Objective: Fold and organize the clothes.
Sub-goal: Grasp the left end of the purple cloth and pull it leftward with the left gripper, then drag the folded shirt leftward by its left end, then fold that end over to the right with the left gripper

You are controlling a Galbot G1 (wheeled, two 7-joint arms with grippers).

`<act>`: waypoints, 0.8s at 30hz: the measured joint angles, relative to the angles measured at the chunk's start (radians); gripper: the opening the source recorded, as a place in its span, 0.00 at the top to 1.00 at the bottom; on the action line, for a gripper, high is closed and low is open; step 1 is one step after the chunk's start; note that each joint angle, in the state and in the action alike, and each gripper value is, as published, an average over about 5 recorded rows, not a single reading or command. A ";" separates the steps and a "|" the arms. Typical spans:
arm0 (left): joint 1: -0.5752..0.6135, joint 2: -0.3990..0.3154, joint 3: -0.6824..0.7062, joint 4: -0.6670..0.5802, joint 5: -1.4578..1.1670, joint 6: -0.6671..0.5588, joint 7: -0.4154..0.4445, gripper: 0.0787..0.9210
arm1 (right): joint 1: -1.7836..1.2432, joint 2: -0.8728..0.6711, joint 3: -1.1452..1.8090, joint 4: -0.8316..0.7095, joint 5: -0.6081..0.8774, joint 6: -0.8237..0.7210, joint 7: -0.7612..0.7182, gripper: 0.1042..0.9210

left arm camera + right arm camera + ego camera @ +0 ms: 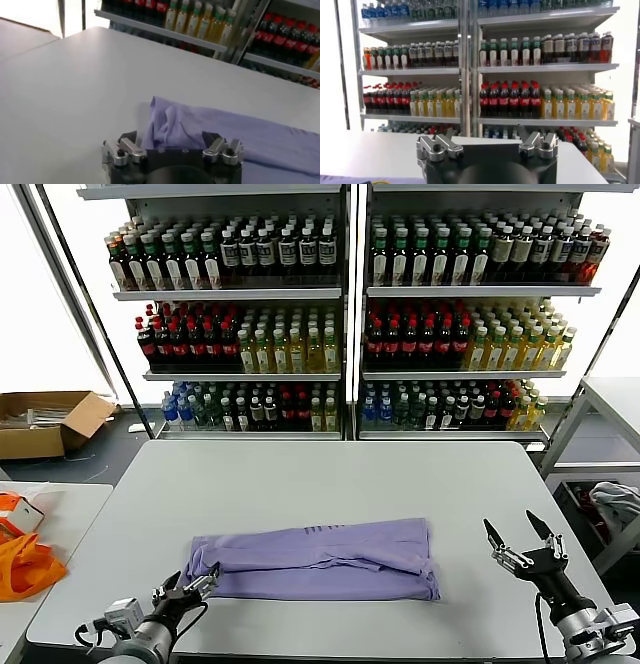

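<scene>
One lavender T-shirt [320,559] lies folded into a long band across the middle of the grey table [330,474], with a little dark print showing on top. My left gripper [192,584] is open, low at the shirt's left end. In the left wrist view the bunched end of the shirt [172,125] lies between the spread fingers of the left gripper [169,139]. My right gripper [520,536] is open and empty, above the table just right of the shirt's right end. In the right wrist view the right gripper [486,136] faces the shelves.
Bright orange fabric [25,566] lies on a side table at the left. A cardboard box [45,422] sits on the floor behind it. Shelves of bottles [345,314] stand behind the table. A white table [612,399] and a bin with cloth [615,504] are at the right.
</scene>
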 measured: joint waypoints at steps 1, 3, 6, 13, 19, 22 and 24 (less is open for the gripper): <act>0.002 -0.005 0.003 0.000 0.003 -0.006 -0.003 0.29 | 0.001 0.000 -0.003 0.000 0.001 0.001 0.000 0.12; 0.005 -0.015 0.007 0.002 0.009 -0.016 -0.006 0.36 | 0.004 0.001 -0.009 -0.001 0.002 0.001 0.000 0.12; 0.006 -0.031 0.011 0.007 0.018 -0.030 -0.010 0.46 | 0.010 0.005 -0.019 -0.001 0.002 0.000 0.000 0.12; 0.009 -0.056 0.014 0.025 0.043 -0.070 -0.007 0.70 | 0.019 0.012 -0.030 0.005 0.003 -0.009 0.003 0.12; 0.019 -0.048 -0.013 0.040 0.049 -0.116 0.018 0.90 | 0.013 0.007 -0.025 0.015 0.011 -0.012 0.000 0.12; 0.027 -0.029 -0.052 0.052 0.043 -0.134 0.041 0.96 | 0.010 0.006 -0.021 0.017 0.018 -0.011 -0.002 0.12; 0.032 -0.008 -0.092 0.063 0.036 -0.141 0.061 0.97 | 0.008 0.006 -0.018 0.018 0.022 -0.011 -0.004 0.12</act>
